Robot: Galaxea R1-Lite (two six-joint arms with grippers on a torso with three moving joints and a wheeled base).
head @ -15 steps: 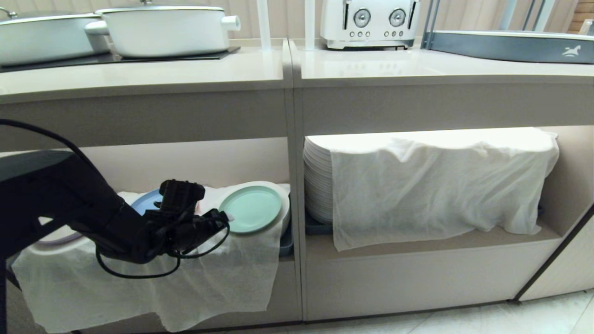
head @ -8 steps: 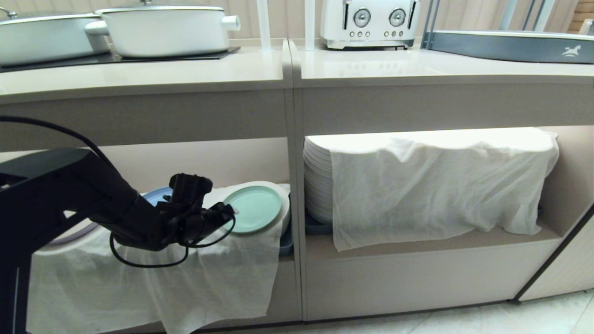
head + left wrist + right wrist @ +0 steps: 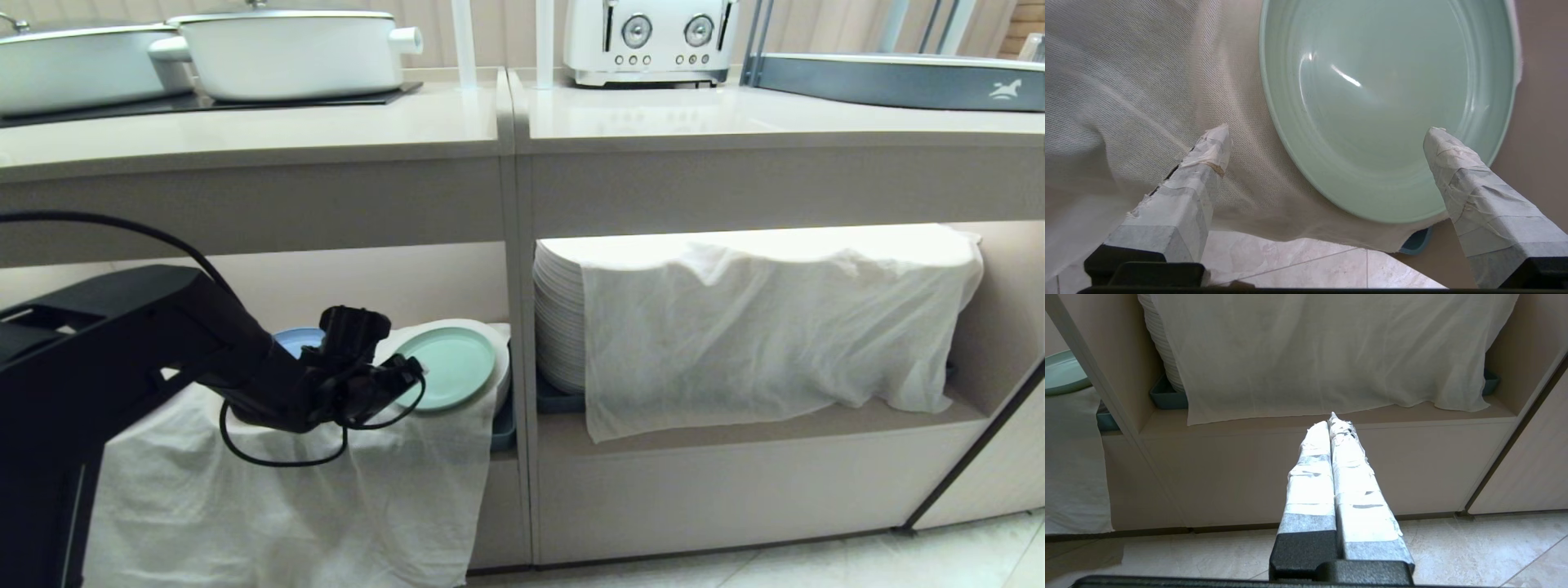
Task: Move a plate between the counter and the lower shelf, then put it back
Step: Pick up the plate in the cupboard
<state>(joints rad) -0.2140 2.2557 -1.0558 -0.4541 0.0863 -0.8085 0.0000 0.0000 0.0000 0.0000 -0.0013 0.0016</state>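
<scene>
The left gripper [image 3: 408, 377] hung at the near edge of the round mint-green glossy plate [image 3: 447, 366], taped fingers [image 3: 1208, 151] spread wide, gripping nothing, one over the plate's rim, one over the white draped cloth [image 3: 392, 482]. The plate lay on that cloth in the beige lower shelf [image 3: 735, 425], seemingly lined up for pickup. The right gripper [image 3: 1333, 420] was parked, fingers pressed together.

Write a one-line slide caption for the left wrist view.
Open left gripper straddles the near rim of the mint-green plate resting on white cloth.
</scene>
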